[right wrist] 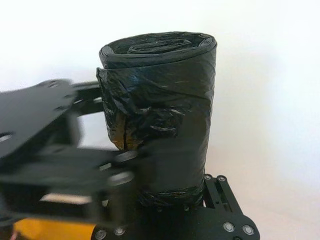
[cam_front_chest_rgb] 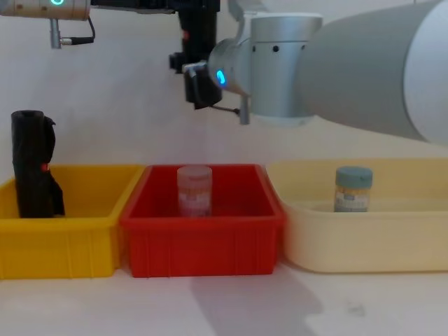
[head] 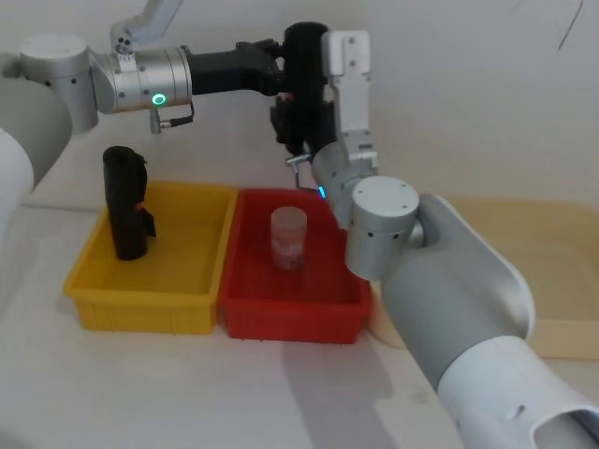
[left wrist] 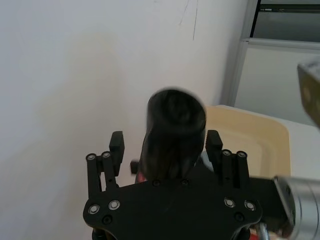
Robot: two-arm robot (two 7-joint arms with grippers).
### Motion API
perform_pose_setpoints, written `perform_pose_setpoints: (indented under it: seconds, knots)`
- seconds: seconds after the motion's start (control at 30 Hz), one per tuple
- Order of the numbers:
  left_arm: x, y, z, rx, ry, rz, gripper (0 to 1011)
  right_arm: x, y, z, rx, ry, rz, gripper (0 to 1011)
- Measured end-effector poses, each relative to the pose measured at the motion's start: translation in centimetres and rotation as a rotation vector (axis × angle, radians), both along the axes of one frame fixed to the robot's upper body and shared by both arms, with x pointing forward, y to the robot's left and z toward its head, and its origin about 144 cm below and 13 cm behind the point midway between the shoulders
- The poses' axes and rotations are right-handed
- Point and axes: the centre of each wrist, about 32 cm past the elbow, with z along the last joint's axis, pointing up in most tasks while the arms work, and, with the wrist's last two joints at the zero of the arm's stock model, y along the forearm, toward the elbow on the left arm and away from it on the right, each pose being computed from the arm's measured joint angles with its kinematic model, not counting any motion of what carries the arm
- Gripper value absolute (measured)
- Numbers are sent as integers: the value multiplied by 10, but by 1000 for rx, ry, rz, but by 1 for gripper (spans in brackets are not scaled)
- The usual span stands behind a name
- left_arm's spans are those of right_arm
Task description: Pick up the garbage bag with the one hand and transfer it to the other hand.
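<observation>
White wall behind, garbage bag (head: 304,70) aloft at 12 o'clock, right tool (right wrist: 170,200) pinching its base, left tool (left wrist: 165,145) spread around it, yellow bin (head: 178,309) at 8 o'clock.

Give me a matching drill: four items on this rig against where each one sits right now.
Items:
1. garbage bag
2. lumpy black roll
3. translucent jar
4. blue-lidded jar

Places:
A. in the red bin
B. in the cream tray
C. held in the air above the bins
D. in the yellow bin

Pairs: 1-C, 2-D, 3-A, 4-B
</observation>
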Motion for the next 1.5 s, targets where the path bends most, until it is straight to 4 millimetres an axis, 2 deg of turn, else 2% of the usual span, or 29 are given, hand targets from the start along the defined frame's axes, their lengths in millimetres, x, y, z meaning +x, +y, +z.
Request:
perform_pose_setpoints:
  seconds: [0.07, 0.53, 0.87, 1.17, 1.5]
  knots:
    - [0, 0, 0, 0, 0, 0, 1001, 0, -6, 2, 10, -11, -19, 557]
    - [0, 0, 0, 0, 0, 1, 1001, -7, -55, 9, 38, -52, -162, 557]
    - [0, 0, 0, 0, 0, 1, 1001, -24, -94, 13, 34, -77, -248, 557]
    - [0, 0, 0, 0, 0, 1, 1001, -44, -119, 18, 3, -87, -288, 557]
    - [0, 0, 0, 0, 0, 1, 1001, -57, -136, 18, -37, -67, -324, 557]
